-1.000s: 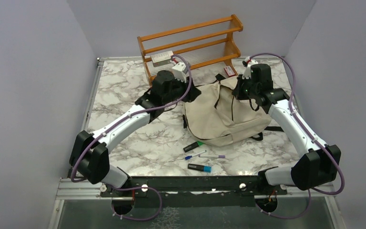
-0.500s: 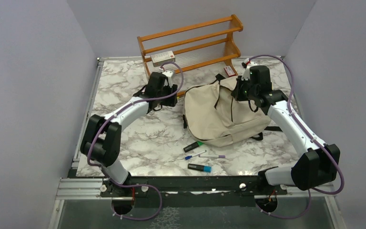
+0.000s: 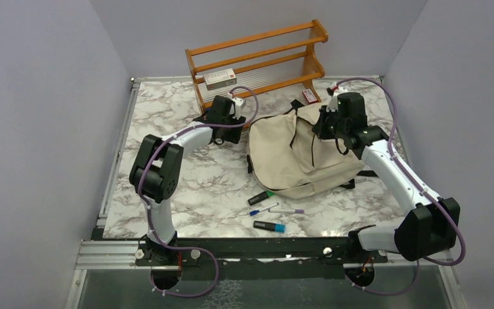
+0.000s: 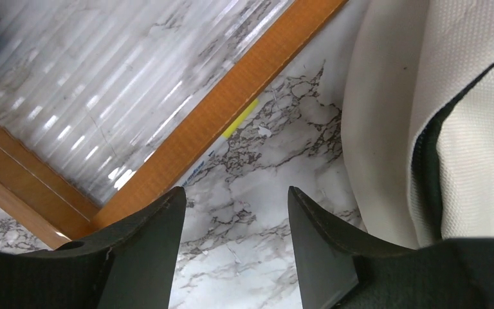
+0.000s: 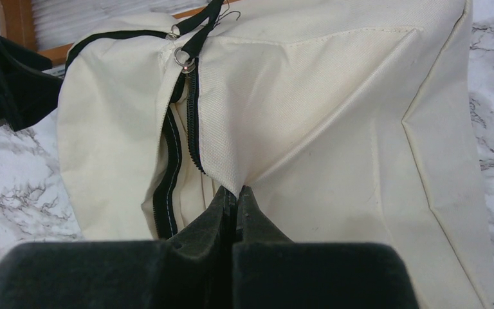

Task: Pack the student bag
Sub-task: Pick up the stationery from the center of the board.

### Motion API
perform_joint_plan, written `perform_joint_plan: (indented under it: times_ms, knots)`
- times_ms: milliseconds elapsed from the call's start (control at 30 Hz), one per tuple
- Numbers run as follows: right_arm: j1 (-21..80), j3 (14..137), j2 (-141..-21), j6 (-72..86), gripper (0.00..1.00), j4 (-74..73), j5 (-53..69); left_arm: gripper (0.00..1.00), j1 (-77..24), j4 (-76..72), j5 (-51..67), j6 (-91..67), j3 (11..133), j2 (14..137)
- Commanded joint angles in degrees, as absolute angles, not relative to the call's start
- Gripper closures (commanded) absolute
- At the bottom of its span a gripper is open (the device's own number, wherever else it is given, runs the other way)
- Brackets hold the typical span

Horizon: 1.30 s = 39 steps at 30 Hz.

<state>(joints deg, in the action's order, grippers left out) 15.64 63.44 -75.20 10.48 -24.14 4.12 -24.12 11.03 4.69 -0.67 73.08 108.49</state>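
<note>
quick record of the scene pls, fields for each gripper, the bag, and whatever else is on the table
left gripper: open, nothing between the fingers, over bare table between the wooden rack and the bag's edge
right gripper: shut, pinching the bag's fabric beside the zip
student bag: lying flat, right of centre; zip looks partly open
pens and markers: loose on the table, in front of the bag
wooden rack: at the far edge, a small box on its shelf
packed so far: cannot tell
</note>
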Motion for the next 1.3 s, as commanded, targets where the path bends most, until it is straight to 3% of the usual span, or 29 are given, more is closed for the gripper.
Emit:
perform_joint_plan:
  times_ms: [0, 1100, 1267]
  knots:
    - [15.73, 62.67, -73.22, 10.72, 0.99, -22.87, 5.24, 0.39, -23.91, 9.97, 2.28, 2.81, 75.93, 110.43]
    - [15.74, 62.43, -73.12, 10.55, 0.99, -23.01, 5.93, 0.36, -22.24, 13.3, 2.84, 7.35, 81.54, 118.4]
    - [15.74, 62.66, -73.08, 10.62, 0.99, -23.16, 5.93, 0.43, -22.24, 15.15, 3.9, 5.31, 79.05, 116.08]
